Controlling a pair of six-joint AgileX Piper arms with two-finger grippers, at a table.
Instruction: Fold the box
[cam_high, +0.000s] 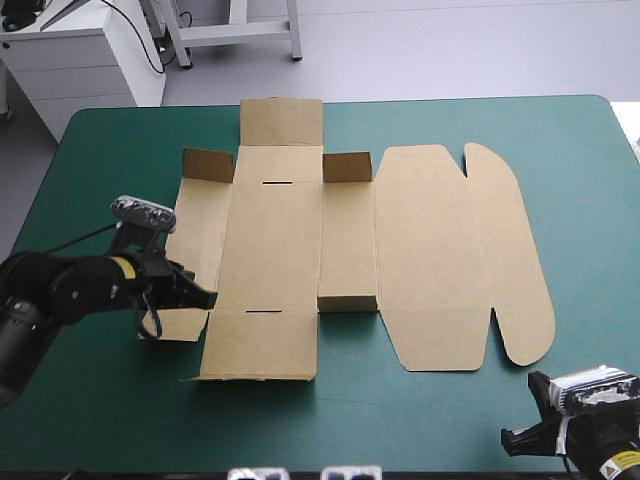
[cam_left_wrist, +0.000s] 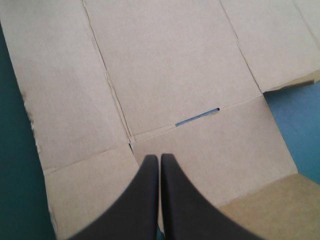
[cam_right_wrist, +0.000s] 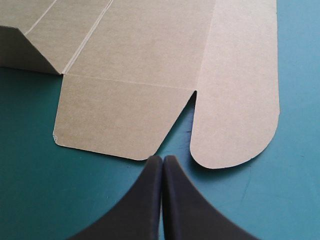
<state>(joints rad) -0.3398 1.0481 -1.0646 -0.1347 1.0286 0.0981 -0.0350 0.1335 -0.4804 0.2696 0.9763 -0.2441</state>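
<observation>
Early step, no walls tucked yet. Left gripper (cam_high: 200, 297), mid-left of frame: fingers pressed together, holding nothing, tip over the box (cam_high: 300, 240) at its near-left flap. Box sits mid-frame on the teal-green cover (cam_high: 100, 170), mostly flat, three small tabs standing. Right gripper (cam_high: 514, 440), lower right: fingers together, empty, off the board. Next, likely: lift the left wall along its crease.

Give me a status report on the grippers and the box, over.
Left gripper shut, over the box's near left corner. Right gripper shut, off the board by its rounded flap. Box mostly flat, small flaps raised. Nothing in the way.
</observation>
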